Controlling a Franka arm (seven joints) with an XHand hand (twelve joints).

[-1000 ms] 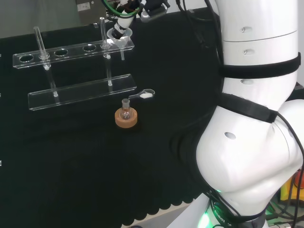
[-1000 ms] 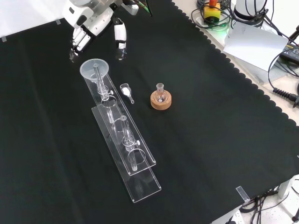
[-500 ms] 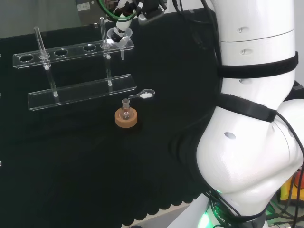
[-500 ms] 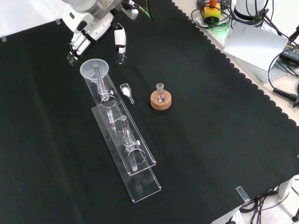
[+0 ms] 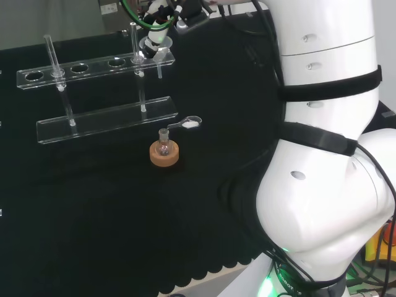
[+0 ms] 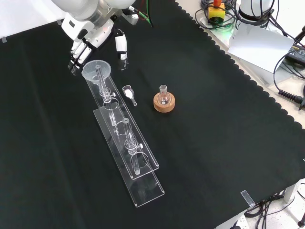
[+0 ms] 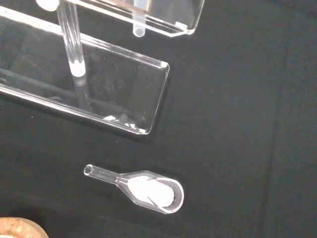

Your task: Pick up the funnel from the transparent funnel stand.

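The clear funnel (image 6: 96, 70) sits in the end hole of the transparent funnel stand (image 6: 125, 138), its stem hanging through the upper plate. In the head view the funnel (image 5: 154, 52) rests at the right end of the stand (image 5: 105, 119). My hand (image 6: 89, 27) hovers just behind the funnel, open. Its fingers (image 6: 76, 55) reach down on the funnel's left in the front view and its thumb (image 6: 122, 46) on the right; neither touches the rim. The head view has the hand (image 5: 154, 30) right above the funnel. The wrist view looks past the funnel's stem (image 7: 139, 25) to the stand's base (image 7: 106, 87).
A small glass scoop with white powder (image 6: 128, 93) lies beside the stand, close under the wrist camera (image 7: 151, 191). A small flask on a cork ring (image 6: 164, 100) stands right of it in the front view. Cables and equipment lie beyond the cloth's scalloped edge (image 6: 248, 76).
The hand has moved down and left in the front view, closing in on the funnel so that fingers and thumb now flank its rim. Funnel and stand have not moved.
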